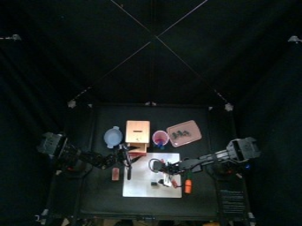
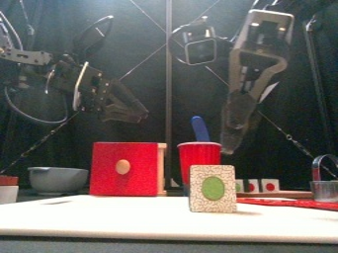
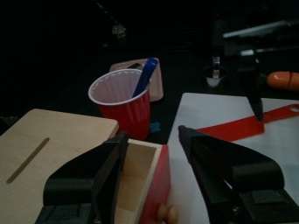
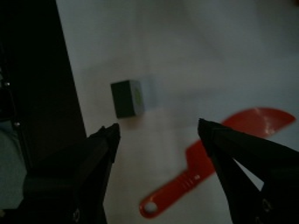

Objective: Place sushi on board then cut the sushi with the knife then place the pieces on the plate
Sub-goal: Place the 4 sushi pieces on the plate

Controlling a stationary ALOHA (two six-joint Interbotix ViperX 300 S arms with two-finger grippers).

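The right pincer (image 4: 160, 131) hangs with its jaws spread wide and nothing between them, tips pointing down over the white cutting board (image 4: 233, 52). Its arm comes in from the right side. In the front view the wrist drops steeply from above, and the jaws end clear of the board.

Just off one jaw stands a single sushi piece (image 2: 211, 188), upright on the board near its middle. Its flat face with the green centre is turned toward the front. It touches neither jaw. On the other side of the jaws a red knife (image 4: 222, 157) lies flat on the board, apart from the sushi piece. An orange toy food (image 1: 186, 185) lies near the board's right edge.

The left pincer (image 3: 152, 138) is also open and empty. Its arm reaches in from the left, tilted down and forward. Its jaws are poised over the pale wooden box (image 3: 59, 149), above the red drawer front (image 2: 128, 168).

Just beyond the box stands the red cup (image 2: 199, 158) with the blue knife (image 2: 201, 128) upright in it. The pink plate (image 1: 183, 132) lies on the surface behind the board, to the right of the cup and well apart from the sushi piece. The blue-grey bowl (image 2: 55, 178) sits left of the box.
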